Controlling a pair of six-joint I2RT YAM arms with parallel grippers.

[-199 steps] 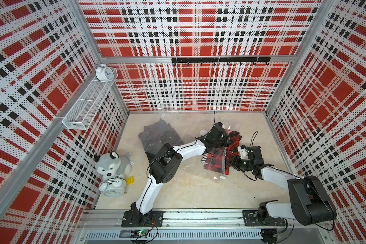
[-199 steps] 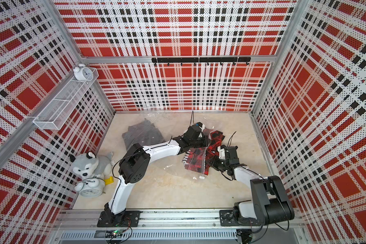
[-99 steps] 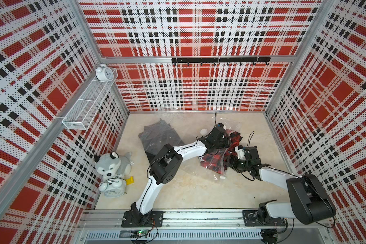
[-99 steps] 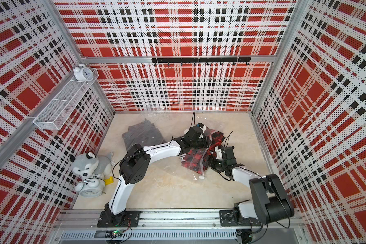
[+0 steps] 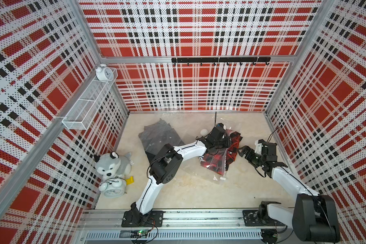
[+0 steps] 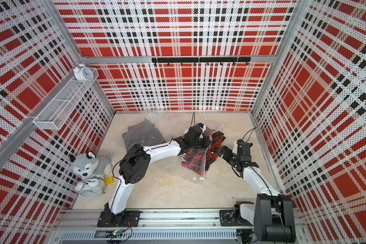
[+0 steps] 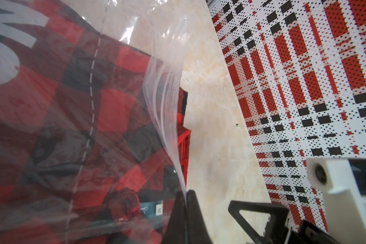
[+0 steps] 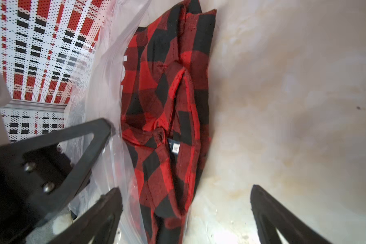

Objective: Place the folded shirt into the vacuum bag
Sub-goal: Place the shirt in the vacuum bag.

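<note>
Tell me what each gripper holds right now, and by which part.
Left gripper pinches the vacuum bag by its ribbed zip edge. Right gripper is open, holding nothing.

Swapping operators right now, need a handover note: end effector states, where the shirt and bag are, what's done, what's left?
Left end effector: shut on the vacuum bag, pinching its film at the mouth, lifted.
Right end effector: open, holding nothing, facing the shirt.
Done: shirt looks mostly inside the bag.
Left: one edge pokes out past the mouth; it likely needs a push fully in.
</note>
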